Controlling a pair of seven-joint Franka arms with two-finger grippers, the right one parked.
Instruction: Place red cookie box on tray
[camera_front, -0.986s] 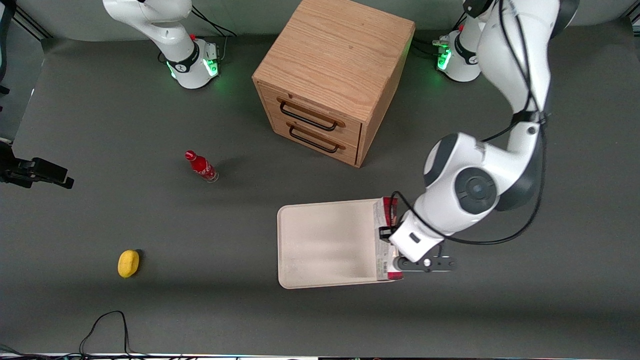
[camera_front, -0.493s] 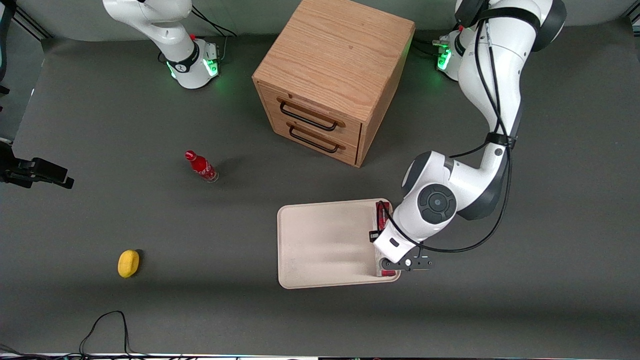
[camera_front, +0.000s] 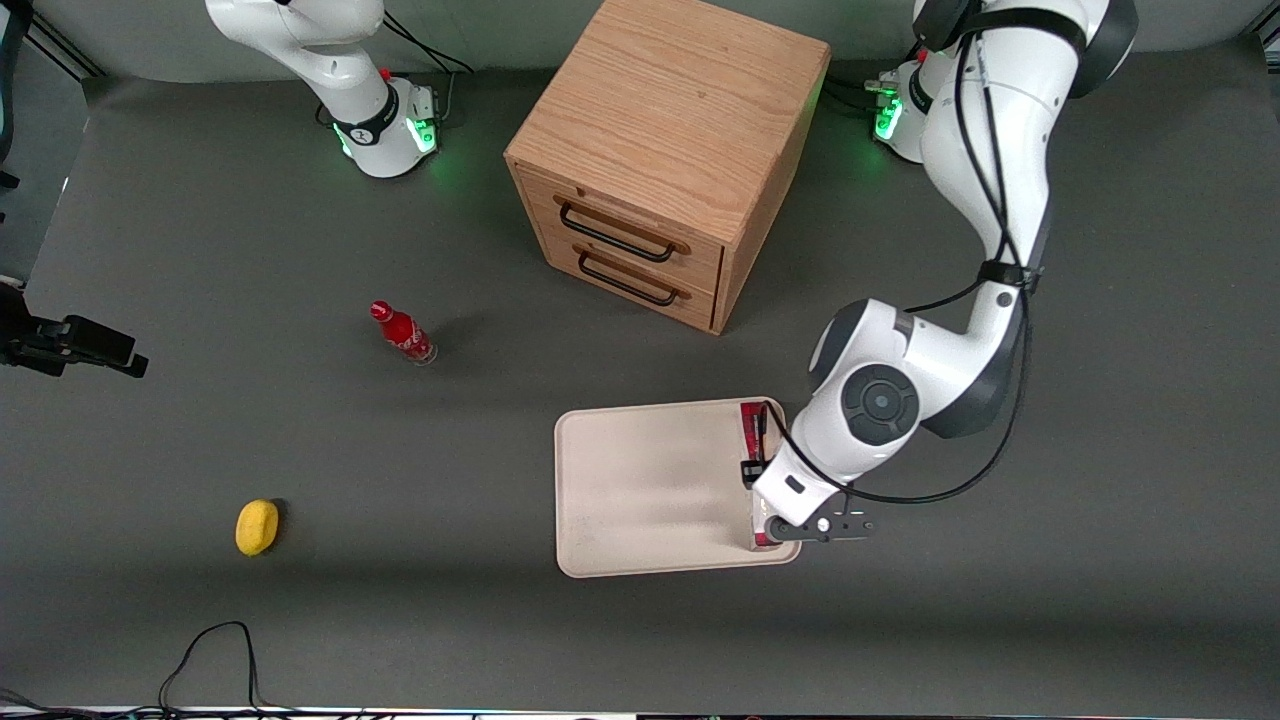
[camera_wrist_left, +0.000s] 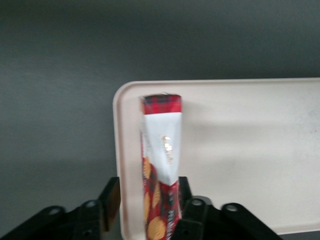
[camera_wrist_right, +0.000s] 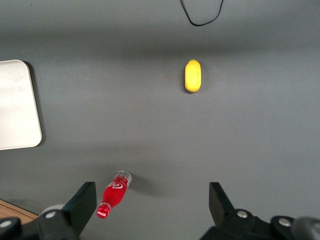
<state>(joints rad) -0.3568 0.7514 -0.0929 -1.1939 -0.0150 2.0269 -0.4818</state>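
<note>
One arm is working, and you have its gripper (camera_front: 765, 500) well above the tray (camera_front: 650, 490), at the tray's short edge toward the working arm's end of the tabletop (camera_front: 300, 620). In the wrist view the gripper (camera_wrist_left: 146, 200) is not clamped: one finger (camera_wrist_left: 111, 196) stands clear of the carton with a visible gap, while the other finger sits just beside or against the opposite face; contact there cannot be confirmed.

Red cookie box (camera_front: 752, 428) lies inside the tray along that same short edge, lengthwise with it. The wrist view shows the box (camera_wrist_left: 161, 165) with its plaid end cap pointing at the tray's rounded corner, close to the rim (camera_wrist_left: 118, 130) but within it.

Compared with half a second ago: your wrist and forearm have shifted slightly toward the working arm's end, and a little more of the box's red end is exposed. The box sits a little farther in over the tray. A second ago the arm was higher and the box overhung the tray's edge.

Unchanged relative to the tray:
- wooden drawer cabinet (camera_front: 665, 160), farther from the front camera, both drawers shut;
- small red bottle (camera_front: 402, 333), toward the parked arm's end;
- yellow object (camera_front: 257, 526), also toward the parked arm's end, well apart from the tray.
</note>
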